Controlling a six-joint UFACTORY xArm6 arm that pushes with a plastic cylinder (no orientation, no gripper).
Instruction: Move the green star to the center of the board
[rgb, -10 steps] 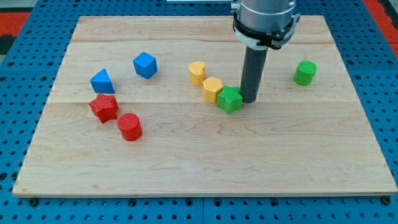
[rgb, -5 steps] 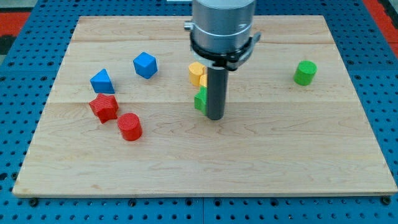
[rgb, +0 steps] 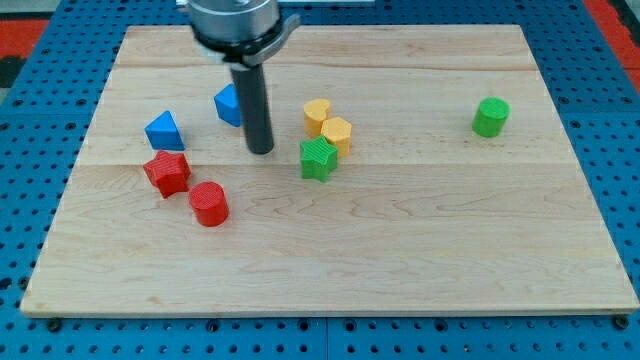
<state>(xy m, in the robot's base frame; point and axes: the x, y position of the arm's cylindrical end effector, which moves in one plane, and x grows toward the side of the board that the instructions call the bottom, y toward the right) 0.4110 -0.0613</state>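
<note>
Green plastic star (rgb: 318, 158) lies near tabletop (rgb: 400, 250) centre; my tip (rgb: 260, 151) stands apart leftward, no gripper fitted. Judged nearly complete.

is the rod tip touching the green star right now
No, my tip stands clear of the green star, off to the view's left of it with bare board between them.

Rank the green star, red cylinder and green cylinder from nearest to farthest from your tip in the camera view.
From my tip:
1. Green star, just to the view's right of it.
2. Red cylinder, toward the view's bottom left.
3. Green cylinder, far off at the view's right.
</note>
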